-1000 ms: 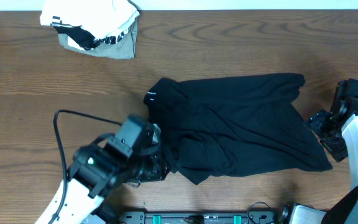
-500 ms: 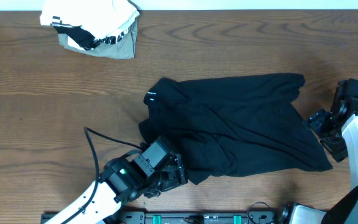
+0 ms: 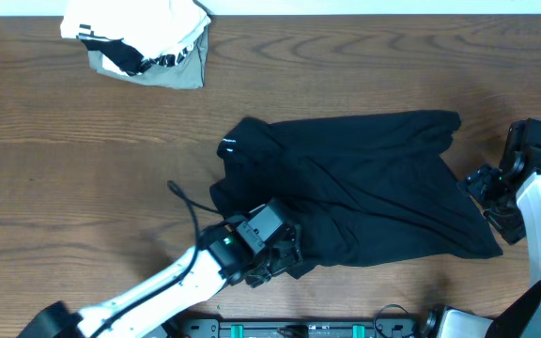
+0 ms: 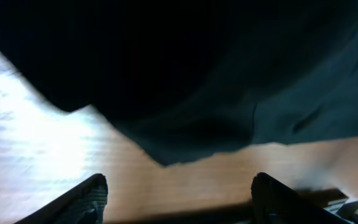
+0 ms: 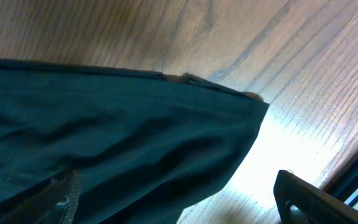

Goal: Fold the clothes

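Overhead, clothes: the black clothes [image 3: 364,178] lie spread and wrinkled on the right half of the tabletop [image 3: 83,169], closer to the near edge than the far edge.
Overhead, logo: a small white logo [image 3: 228,144] shows at the left end of the clothes.
Overhead, bundle: a white and grey bundle [image 3: 144,42] sits in the far left corner, well apart from the clothes.
Overhead, left tool: the left tool [image 3: 287,261] is at the near left corner of the clothes, over the cloth's edge.
Overhead, right tool: the right tool [image 3: 488,202] is just beside the right side of the clothes, near the right edge of the tabletop.
Left wrist, left tool: the left tool [image 4: 179,185] is released. Its two fingers [image 4: 95,194] stand wide apart with bare wood between them.
Left wrist, clothes: the clothes [image 4: 197,62] fill the top of the view, and a fold hangs down toward the tool. The picture is blurry.
Right wrist, right tool: both fingers show, one in each bottom corner. They are apart from the cloth and the tool is released.
Right wrist, clothes: a corner of the clothes [image 5: 104,137] lies flat on the tabletop [image 5: 135,31].
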You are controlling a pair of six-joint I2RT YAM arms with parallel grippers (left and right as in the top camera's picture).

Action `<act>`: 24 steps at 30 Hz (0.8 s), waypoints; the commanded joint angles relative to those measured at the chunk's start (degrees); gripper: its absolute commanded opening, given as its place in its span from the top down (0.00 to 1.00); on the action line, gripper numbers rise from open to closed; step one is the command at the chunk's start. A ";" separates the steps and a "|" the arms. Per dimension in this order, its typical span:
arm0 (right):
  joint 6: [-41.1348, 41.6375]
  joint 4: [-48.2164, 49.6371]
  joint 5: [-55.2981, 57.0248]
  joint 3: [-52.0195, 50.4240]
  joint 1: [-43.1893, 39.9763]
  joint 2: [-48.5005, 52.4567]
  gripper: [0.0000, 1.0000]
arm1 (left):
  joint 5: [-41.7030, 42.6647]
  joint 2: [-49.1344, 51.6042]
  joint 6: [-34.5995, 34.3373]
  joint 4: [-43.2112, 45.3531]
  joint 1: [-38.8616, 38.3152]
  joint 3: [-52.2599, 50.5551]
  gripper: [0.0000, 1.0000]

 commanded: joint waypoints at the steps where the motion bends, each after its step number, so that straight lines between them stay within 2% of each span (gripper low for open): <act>1: -0.85 -0.07 0.17 0.90 -0.44 -0.48 0.03 | 0.11 2.82 -0.61 1.38 -0.22 -0.50 0.25; 13: -0.85 -0.48 0.15 0.90 -0.44 -0.48 0.03 | -0.50 11.30 -2.12 4.00 -0.22 -0.50 0.25; 20: 1.64 -3.06 1.99 0.90 -0.83 -0.48 0.02 | -0.55 12.00 -2.10 5.81 -0.22 -0.50 0.25; 23: 4.04 -4.44 2.56 0.66 -2.47 -0.48 0.01 | -0.48 12.00 -2.08 5.77 -0.22 -0.50 0.33; 24: 4.37 -4.52 2.56 0.46 -3.32 -0.46 0.01 | -0.48 12.00 -2.10 5.75 -0.22 -0.50 0.40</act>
